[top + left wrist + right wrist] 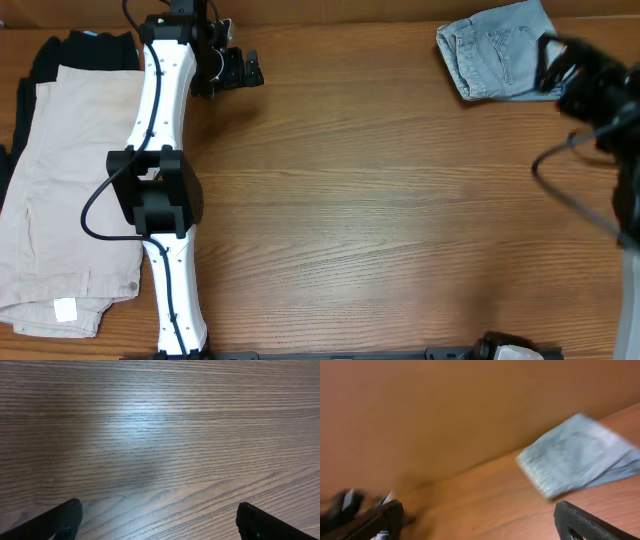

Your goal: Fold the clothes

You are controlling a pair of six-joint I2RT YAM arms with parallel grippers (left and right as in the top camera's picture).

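Observation:
The light-blue denim shorts point(498, 52) lie folded into a small bundle at the far right of the table. They also show, blurred, in the right wrist view point(577, 455). My right gripper point(555, 62) hovers just right of the bundle, blurred by motion. Its jaws point(477, 520) are open and empty, with the shorts ahead of them to the right. My left gripper point(240, 70) is at the far left-centre of the table. Its jaws point(159, 520) are open and empty over bare wood.
Beige trousers point(65, 190) lie flat along the left edge, over a black garment point(75, 50). The left arm point(165, 190) stretches across the table beside them. A brown wall point(445, 415) stands behind the table's far edge.

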